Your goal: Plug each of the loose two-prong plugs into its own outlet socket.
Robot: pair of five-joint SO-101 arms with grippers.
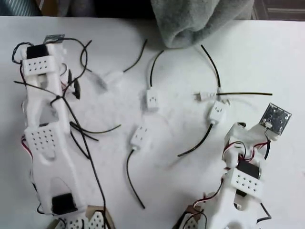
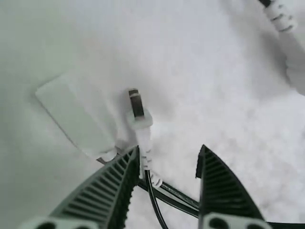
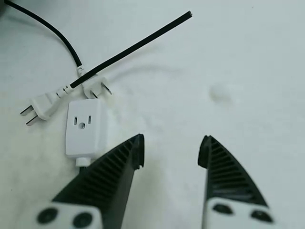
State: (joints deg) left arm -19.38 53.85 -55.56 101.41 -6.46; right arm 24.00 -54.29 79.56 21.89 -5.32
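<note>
Nearby, stray cable (image 3: 138,45) overlaps plug (image 3: 40,107) — grey cloth (image 1: 200,21) beyond.

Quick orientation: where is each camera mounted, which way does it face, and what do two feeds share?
High view: fixed above the table, looking down; the left arm and right arm show.
Left wrist view: on the left arm's wrist, looking down past the open left gripper at a plug.
Right wrist view: on the right arm's wrist, looking down past the open right gripper at an outlet socket.
Shared: the outlet socket also shows in the high view.
</note>
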